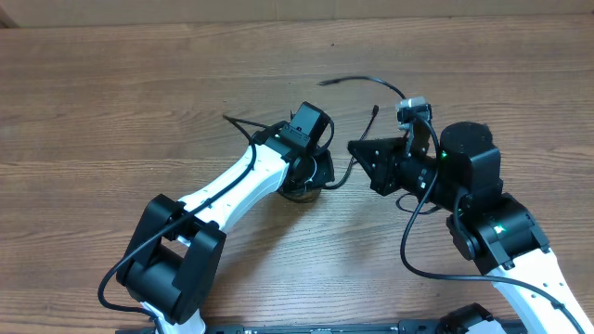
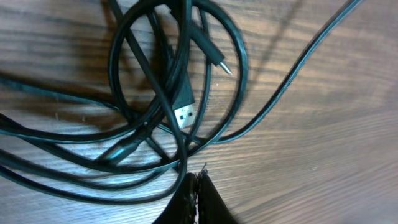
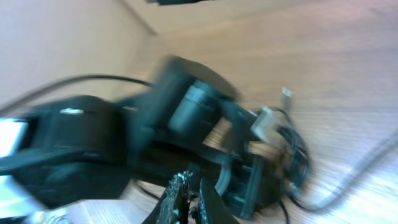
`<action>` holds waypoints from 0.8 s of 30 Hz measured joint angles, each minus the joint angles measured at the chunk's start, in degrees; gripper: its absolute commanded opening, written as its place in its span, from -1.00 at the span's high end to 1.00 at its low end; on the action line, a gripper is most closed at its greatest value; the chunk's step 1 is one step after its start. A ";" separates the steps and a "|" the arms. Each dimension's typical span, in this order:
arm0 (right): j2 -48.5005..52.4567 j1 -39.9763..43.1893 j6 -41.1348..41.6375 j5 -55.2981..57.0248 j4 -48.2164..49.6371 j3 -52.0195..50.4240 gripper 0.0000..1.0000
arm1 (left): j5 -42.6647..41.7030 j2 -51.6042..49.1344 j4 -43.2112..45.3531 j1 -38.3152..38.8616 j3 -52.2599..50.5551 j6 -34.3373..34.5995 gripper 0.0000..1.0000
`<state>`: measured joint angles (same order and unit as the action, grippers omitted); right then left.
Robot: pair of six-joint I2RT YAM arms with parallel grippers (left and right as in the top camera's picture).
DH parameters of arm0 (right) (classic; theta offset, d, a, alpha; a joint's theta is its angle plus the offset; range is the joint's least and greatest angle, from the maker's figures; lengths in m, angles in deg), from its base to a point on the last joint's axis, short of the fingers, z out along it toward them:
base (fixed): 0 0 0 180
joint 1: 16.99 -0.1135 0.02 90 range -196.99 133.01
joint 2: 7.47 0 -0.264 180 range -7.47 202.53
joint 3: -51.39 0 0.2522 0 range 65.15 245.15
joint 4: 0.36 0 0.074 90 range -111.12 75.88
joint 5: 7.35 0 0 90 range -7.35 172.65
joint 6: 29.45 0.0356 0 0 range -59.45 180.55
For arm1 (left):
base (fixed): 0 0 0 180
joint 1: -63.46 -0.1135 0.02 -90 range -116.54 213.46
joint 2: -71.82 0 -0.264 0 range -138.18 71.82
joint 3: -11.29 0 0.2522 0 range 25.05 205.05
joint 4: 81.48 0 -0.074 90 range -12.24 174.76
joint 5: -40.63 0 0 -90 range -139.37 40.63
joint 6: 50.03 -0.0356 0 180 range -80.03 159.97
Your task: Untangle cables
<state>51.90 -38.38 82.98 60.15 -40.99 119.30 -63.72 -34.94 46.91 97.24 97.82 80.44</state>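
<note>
Cables [image 2: 184, 99]: loose overlapping loops on the desk [image 2: 323, 155], just ahead of the left pincer [image 2: 196, 186] tips. USB plug [image 2: 185, 117] sits mid-loop. Left pincer together, one strand at its tips; cannot tell if gripped. Right pincer [image 1: 355, 147] high above the desk, fingers together; its own view is blurred.

Overhead: high above, facing down at a slant on the wooden table [image 1: 111, 83], whole workspace in frame
Left wrist: very near, facing down onto the cables [image 2: 180, 93]
Right wrist: high, blurred, seemingly facing sideways toward the left arm [image 3: 186, 106]
Shared: the cables, in all three views
</note>
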 measured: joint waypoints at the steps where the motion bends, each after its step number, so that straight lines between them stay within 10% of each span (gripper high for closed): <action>1: -0.02 -0.02 0.15 3.39 -3.15 0.04 0.61 | -0.22 0.00 -1.25 0.00 0.02 -3.54 0.91; 5: 0.00 0.02 -0.09 15.91 -11.58 -0.11 -0.04 | -0.61 0.00 -6.56 0.00 -0.09 -16.37 0.67; 10: 2.54 0.02 0.00 23.54 -14.32 -0.11 -0.30 | -0.37 0.00 -4.24 -0.61 -0.11 -20.31 -0.79; 16: 14.73 -0.02 -0.02 21.59 -12.68 -0.11 -0.42 | -0.37 0.00 -1.62 -6.93 -0.09 -14.27 -0.97; 19: 22.08 -0.22 0.00 19.89 -11.47 -0.11 -1.00 | -0.33 0.00 -1.55 -10.84 -0.09 -11.26 -0.99; 24: 27.85 -0.90 2.93 18.97 -17.53 -0.15 -1.00 | -0.33 0.00 -1.53 -13.51 -0.09 -9.90 -0.99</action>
<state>79.75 -39.28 85.91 79.12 -58.52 119.15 -64.04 -34.94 45.38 83.73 97.73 70.54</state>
